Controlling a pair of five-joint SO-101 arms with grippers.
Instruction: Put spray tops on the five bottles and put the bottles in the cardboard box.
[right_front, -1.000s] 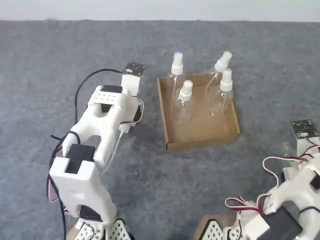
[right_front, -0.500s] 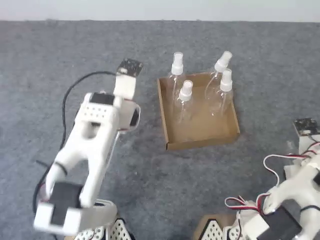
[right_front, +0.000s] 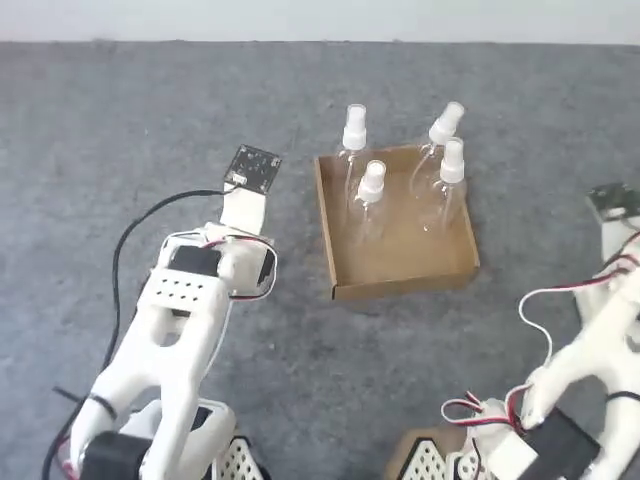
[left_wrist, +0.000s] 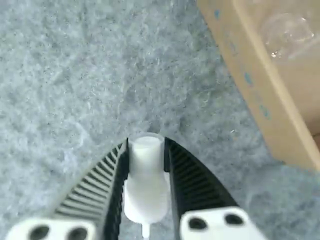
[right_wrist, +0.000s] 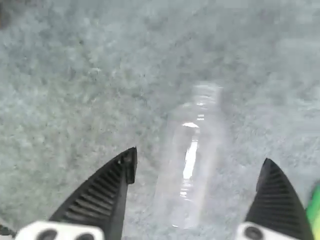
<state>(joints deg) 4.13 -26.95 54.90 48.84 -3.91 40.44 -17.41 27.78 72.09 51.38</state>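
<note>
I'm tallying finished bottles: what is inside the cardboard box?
Four clear bottles with white spray tops stand inside the cardboard box, toward its far side. Its near wall covers the strip of floor just behind it.

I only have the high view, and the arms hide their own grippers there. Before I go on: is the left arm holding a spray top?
Observer: Yes. In the left wrist view the left gripper is shut on a white spray top, clamped from both sides.
Operator: And the fifth bottle, where is it?
Observer: The right wrist view shows a clear bottle with no top on its neck. It appears to lie flat on the grey carpet.
Operator: Does the right arm have it?
Observer: No. The right gripper is open, its jaws standing wide to either side of the bottle and not closed on it.
</note>
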